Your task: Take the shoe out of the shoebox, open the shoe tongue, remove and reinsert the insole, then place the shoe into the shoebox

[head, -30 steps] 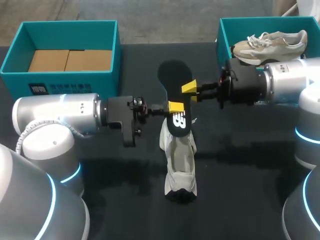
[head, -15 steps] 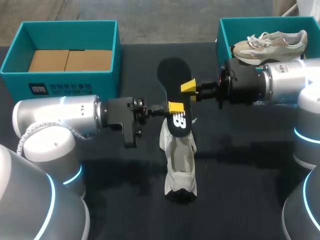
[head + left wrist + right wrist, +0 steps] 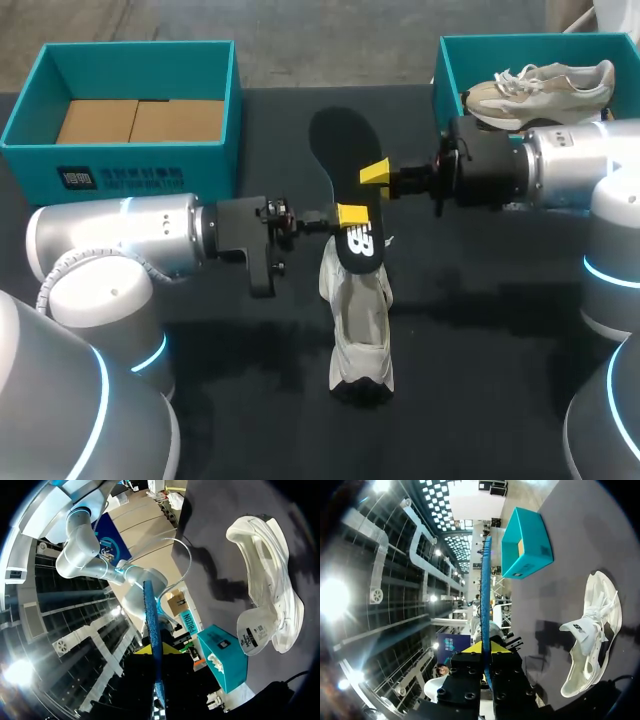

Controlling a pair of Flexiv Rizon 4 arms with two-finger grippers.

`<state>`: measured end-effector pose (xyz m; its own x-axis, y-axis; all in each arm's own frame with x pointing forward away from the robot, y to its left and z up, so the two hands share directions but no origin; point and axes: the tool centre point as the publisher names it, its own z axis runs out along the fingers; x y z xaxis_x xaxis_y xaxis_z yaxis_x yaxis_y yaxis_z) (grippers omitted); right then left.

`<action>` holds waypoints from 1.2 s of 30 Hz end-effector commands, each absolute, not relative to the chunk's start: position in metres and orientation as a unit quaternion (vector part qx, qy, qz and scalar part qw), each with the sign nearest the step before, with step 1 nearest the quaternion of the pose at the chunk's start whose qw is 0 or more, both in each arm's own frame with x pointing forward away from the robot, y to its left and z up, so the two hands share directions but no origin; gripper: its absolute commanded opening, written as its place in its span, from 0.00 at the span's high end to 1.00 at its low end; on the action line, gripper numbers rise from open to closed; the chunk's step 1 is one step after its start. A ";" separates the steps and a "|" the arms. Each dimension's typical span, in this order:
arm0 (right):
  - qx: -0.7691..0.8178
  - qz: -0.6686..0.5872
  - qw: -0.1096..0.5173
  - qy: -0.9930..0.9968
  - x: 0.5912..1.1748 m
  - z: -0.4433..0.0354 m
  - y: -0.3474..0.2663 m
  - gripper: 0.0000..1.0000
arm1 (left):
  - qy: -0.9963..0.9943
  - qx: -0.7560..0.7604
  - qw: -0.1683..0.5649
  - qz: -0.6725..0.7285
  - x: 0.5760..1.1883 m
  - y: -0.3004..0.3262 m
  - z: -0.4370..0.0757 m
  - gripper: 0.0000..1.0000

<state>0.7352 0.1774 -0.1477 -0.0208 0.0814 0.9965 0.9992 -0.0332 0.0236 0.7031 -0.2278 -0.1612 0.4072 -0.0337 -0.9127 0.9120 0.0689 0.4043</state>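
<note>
One insole (image 3: 335,140), held above the shoe (image 3: 362,320) on the tabletop (image 3: 480,300), clenched by my left hand (image 3: 352,214) nearest the shoe and my right hand (image 3: 376,172) mid-length; I judge it staged for reinsertion.

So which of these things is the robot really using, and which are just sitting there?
For the job:
- black insole, pinched by the left gripper and the right gripper
- white shoe on the table below it
- probably the teal shoebox with no shoe in it

Just sitting there:
- beige shoe
- the other teal box holding it
</note>
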 end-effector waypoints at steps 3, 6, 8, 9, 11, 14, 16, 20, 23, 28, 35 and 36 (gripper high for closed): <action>-0.525 -0.493 0.464 -0.515 0.735 -0.148 0.179 1.00 | 0.388 0.563 0.617 -0.389 0.700 -0.231 -0.162 0.23; -0.525 -0.492 0.465 -0.516 0.735 -0.150 0.178 1.00 | 0.388 0.562 0.616 -0.392 0.699 -0.227 -0.159 0.00; -0.526 -0.491 0.465 -0.516 0.735 -0.152 0.177 1.00 | 0.390 0.566 0.613 -0.391 0.697 -0.223 -0.156 0.00; -0.526 -0.491 0.466 -0.516 0.735 -0.153 0.176 1.00 | 0.393 0.566 0.610 -0.393 0.696 -0.220 -0.155 0.00; -0.526 -0.491 0.466 -0.515 0.734 -0.155 0.175 1.00 | 0.395 0.567 0.607 -0.392 0.695 -0.214 -0.153 0.00; -0.527 -0.490 0.466 -0.514 0.733 -0.159 0.171 1.00 | 0.408 0.566 0.594 -0.400 0.694 -0.198 -0.150 0.00; -0.528 -0.490 0.466 -0.514 0.732 -0.162 0.169 1.00 | 0.415 0.569 0.582 -0.406 0.693 -0.189 -0.148 0.00; -0.527 -0.490 0.466 -0.515 0.730 -0.167 0.167 1.00 | 0.442 0.579 0.544 -0.416 0.697 -0.170 -0.142 0.00; -0.526 -0.491 0.468 -0.514 0.728 -0.172 0.167 1.00 | 0.470 0.600 0.499 -0.413 0.701 -0.157 -0.135 0.00; -0.526 -0.490 0.470 -0.513 0.727 -0.181 0.171 1.00 | 0.512 0.635 0.439 -0.376 0.710 -0.143 -0.117 0.00; -0.534 -0.488 0.463 -0.513 0.727 -0.186 0.173 1.00 | 0.517 0.646 0.424 -0.368 0.712 -0.142 -0.112 0.00; -0.534 -0.488 0.463 -0.513 0.727 -0.186 0.173 1.00 | 0.517 0.646 0.424 -0.368 0.712 -0.142 -0.112 0.00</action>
<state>0.7273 0.1696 -0.1865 -0.0025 0.0928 0.9957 0.9991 -0.0427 0.0065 0.7133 -0.1481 -0.1172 0.1937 0.3071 -0.9318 0.9806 -0.0892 0.1744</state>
